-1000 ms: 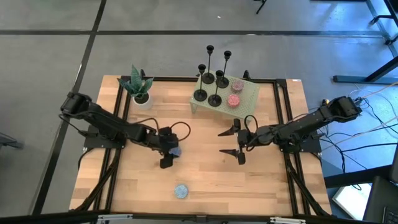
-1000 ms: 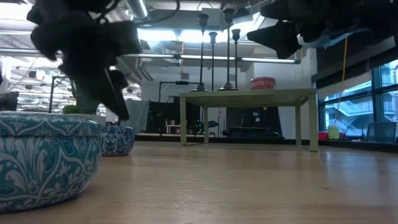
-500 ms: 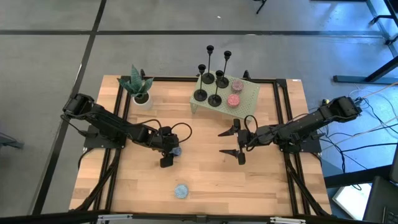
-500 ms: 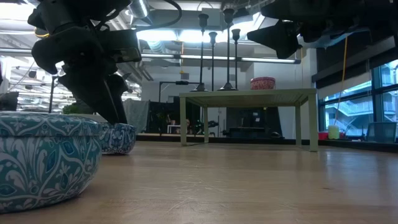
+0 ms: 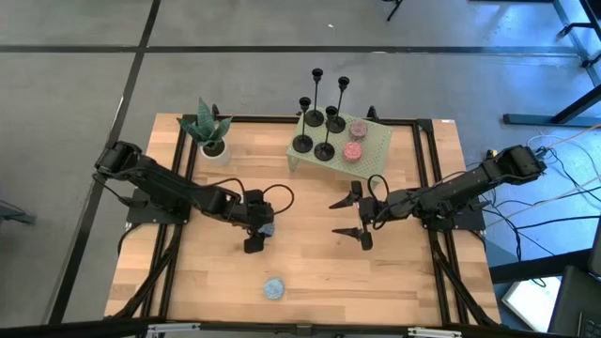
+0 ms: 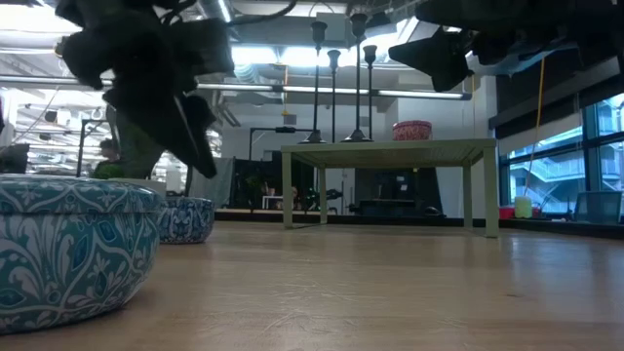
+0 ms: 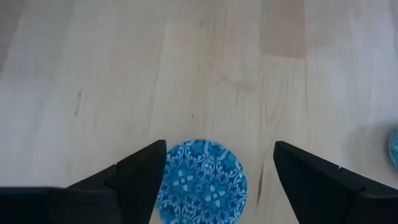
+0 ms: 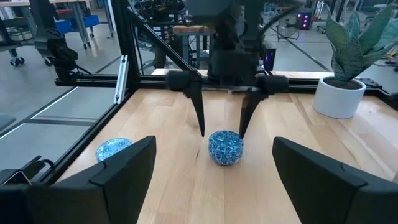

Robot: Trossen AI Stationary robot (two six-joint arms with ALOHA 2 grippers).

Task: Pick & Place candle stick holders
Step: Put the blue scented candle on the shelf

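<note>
A light wooden tabletop (image 5: pixel 310 272) in a black frame stands on a grey floor; the low view looks across it into a workshop with ceiling lights. From left to right: a potted plant (image 5: pixel 210 132) stands at the far left corner of the tabletop. The left gripper (image 5: pixel 257 232) hangs over a small blue patterned bowl (image 8: pixel 225 147), its jaws spread to either side of the bowl and just clear of it in the right wrist view; the left wrist view looks straight down on the bowl between the 2 fingers (image 7: pixel 140 174). A second blue patterned piece (image 5: pixel 273 287), deep and round, lies nearer the front edge, well apart from the bowl.

The 4 candle stick holders (image 5: pixel 320 117) stand upright on a small pale green side table (image 5: pixel 374 150) at the far centre of the tabletop, grouped on its left part. 2 pink round items (image 5: pixel 355 139) sit beside them on the same table. The right gripper (image 5: pixel 356 215) hovers right of centre, jaws spread wide and holding nothing, pointing toward the left gripper.
</note>
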